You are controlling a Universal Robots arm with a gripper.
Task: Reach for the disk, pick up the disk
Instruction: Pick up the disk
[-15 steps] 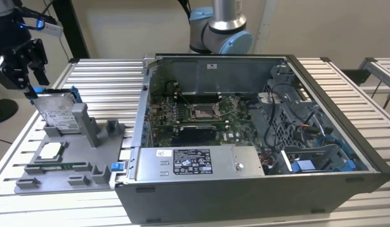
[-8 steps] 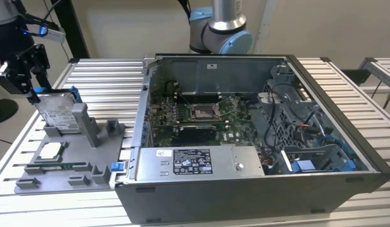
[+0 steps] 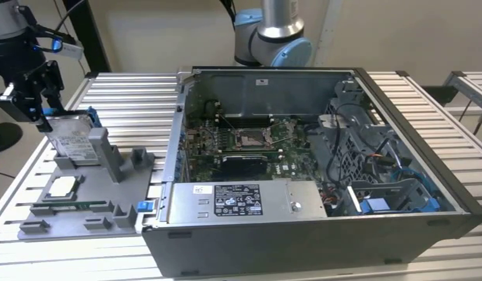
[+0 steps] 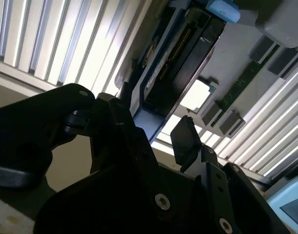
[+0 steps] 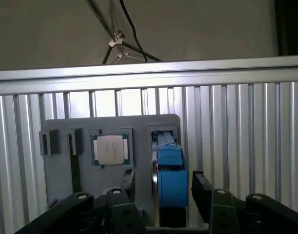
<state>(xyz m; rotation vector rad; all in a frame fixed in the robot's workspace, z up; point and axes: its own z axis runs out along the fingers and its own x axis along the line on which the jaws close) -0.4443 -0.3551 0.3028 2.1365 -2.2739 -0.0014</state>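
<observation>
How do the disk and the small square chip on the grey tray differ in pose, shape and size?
The disk stands on edge in the grey tray; the chip lies flat. The disk is rectangular and larger, with blue rails; the chip is square and plain. The open gripper straddles the disk, not the chip. Both are silver-grey and sit on that tray.

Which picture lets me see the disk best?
The exterior view: the disk stands on edge in the grey tray, its white label facing the camera. The first wrist view shows its blue edge end-on. The second wrist view shows a dark, shadowed side.
</observation>
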